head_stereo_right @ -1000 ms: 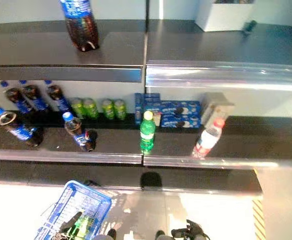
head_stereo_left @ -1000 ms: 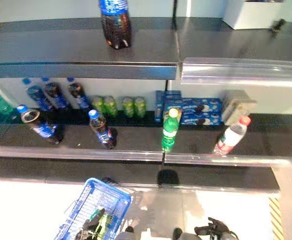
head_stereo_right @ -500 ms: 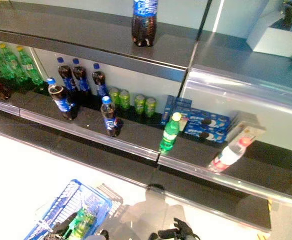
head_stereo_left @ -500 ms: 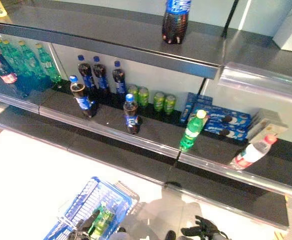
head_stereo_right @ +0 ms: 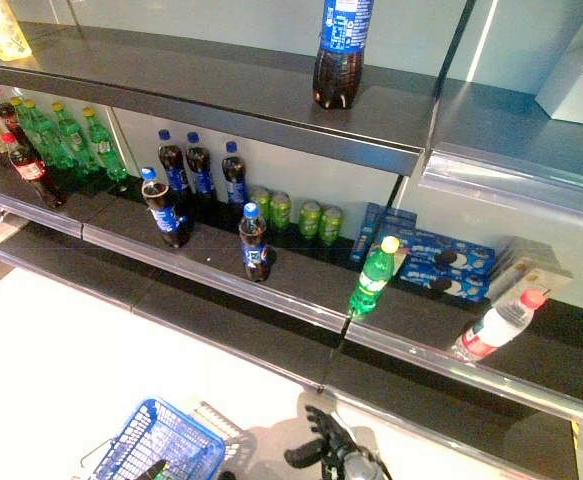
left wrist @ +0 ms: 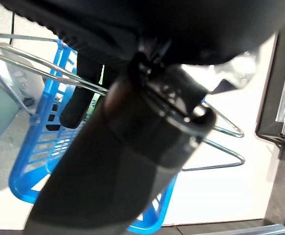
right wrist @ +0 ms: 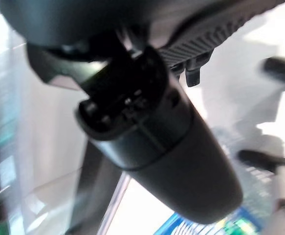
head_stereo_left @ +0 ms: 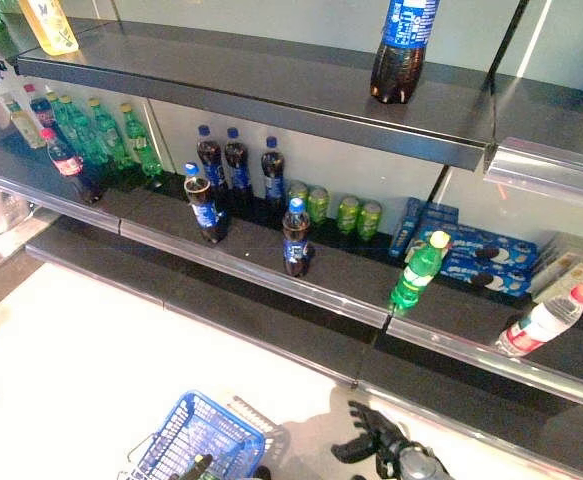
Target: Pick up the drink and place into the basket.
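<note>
The blue basket [head_stereo_left: 199, 446] hangs at the lower left, off the floor. My left hand [left wrist: 83, 93] is shut on its thin wire handles [left wrist: 44, 68]. Something green lies inside the basket [right wrist: 229, 226]. My right hand [head_stereo_left: 367, 442] is low in front of the shelves, open and empty, with its fingers spread. On the middle shelf stand a green bottle [head_stereo_left: 417, 272], cola bottles with blue caps [head_stereo_left: 295, 238] and a clear bottle with a red cap [head_stereo_left: 545, 322]. A large cola bottle [head_stereo_left: 401, 50] stands on the top shelf.
Green cans [head_stereo_left: 345, 212] and blue biscuit boxes [head_stereo_left: 471, 262] stand at the back of the middle shelf. Green and red-capped bottles [head_stereo_left: 83, 140] fill the shelf at the far left. A clear rail [head_stereo_left: 271, 282] runs along the shelf's front edge, with pale floor [head_stereo_left: 91, 360] below.
The camera has swung left and up, so more of the left shelves shows and the basket sits lower in view. My right hand has kept its fingers spread.
</note>
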Tool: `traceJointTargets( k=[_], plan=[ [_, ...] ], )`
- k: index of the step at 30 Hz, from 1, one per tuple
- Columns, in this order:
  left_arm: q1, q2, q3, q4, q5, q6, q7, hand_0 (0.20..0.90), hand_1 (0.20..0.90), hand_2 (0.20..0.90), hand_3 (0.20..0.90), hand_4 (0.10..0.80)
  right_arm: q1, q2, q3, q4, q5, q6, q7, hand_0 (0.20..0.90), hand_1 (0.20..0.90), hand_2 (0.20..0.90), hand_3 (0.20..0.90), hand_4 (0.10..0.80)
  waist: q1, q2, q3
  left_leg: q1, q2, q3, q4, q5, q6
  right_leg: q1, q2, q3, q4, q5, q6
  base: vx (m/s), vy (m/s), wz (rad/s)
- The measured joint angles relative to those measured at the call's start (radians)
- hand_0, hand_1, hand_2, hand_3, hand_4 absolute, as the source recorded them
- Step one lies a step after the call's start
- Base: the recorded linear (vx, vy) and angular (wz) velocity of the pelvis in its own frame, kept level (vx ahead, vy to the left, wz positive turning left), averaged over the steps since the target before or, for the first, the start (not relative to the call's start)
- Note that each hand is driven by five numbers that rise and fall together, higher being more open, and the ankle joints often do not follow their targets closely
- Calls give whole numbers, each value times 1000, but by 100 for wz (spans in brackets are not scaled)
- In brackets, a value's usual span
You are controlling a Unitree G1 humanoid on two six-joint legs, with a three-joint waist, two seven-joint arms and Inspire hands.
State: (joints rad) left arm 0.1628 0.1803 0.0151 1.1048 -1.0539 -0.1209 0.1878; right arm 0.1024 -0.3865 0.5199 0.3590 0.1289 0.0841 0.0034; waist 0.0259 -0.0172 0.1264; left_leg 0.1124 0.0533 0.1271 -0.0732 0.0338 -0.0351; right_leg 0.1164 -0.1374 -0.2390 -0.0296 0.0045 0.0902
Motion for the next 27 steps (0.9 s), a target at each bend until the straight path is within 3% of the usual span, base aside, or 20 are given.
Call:
traceJointTargets(
  k=[4,10,18,22,27],
  plan=[
    [13,10,3,-17,9,-2,1,300,300,300,200,100,13,-129,-69,-276,-13,-32,31,900,900,900,900,800,-10,-12,-8,5,9,5,-14,6,-3,2,11,3,-12,7,-6,-14,-38,-3],
    [32,12,21,-22,20,-20,1,300,300,300,200,100,-20,-180,-243,-490,-10,-117,3,900,900,900,900,800,-29,-27,-17,2,11,15,-17,7,-5,4,14,7,-31,19,-8,11,-2,-4],
    [33,-15,85,-25,69,-41,-6,300,300,300,200,100,-61,-179,-353,-604,-8,-219,-224,900,900,900,900,800,-25,-28,-18,-18,7,20,-12,7,-6,7,13,0,-56,34,-7,31,25,2],
    [24,-24,87,-12,96,-38,-29,300,300,300,200,100,-70,-179,-418,-647,-8,-261,-358,900,900,900,900,800,-30,-11,-11,-28,9,61,-12,8,-8,7,-2,-29,-56,32,0,16,154,20],
    [19,-38,86,-6,99,-40,-36,300,300,300,200,100,-78,-156,-416,-645,-7,-261,-502,900,900,900,900,800,-27,-8,-8,-24,-8,72,-12,5,3,1,-20,-24,-43,27,15,52,138,-1]
  ],
)
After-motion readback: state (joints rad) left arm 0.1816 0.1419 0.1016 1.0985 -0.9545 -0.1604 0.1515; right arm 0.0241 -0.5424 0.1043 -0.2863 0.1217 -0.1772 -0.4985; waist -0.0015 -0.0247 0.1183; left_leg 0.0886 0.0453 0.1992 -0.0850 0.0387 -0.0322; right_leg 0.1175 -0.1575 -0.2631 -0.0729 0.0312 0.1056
